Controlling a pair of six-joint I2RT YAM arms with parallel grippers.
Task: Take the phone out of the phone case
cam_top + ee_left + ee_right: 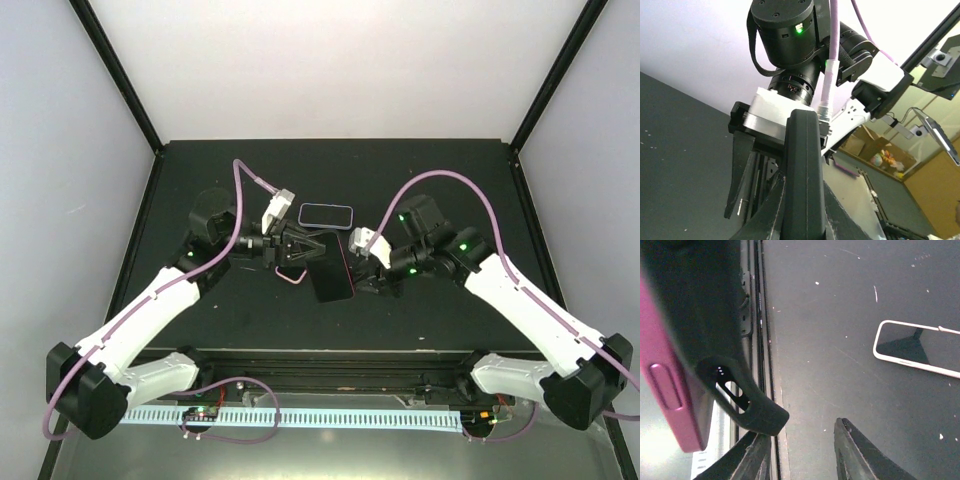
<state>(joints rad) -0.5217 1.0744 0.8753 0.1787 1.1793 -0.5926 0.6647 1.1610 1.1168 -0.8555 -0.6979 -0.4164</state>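
The black phone case (329, 270) is near the middle of the tabletop (200, 310), with the left end effector (298, 248) clamped on its edge. The pink phone (660, 390) sits inside it, and one corner of the case is peeled away. The right end effector (800, 460) is just beside that corner, fingers apart. A white-rimmed phone (326, 214) lies flat towards the far edge.

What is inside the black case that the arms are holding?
A pink phone: its edge shows where one corner of the black case is peeled away. The rest is covered.
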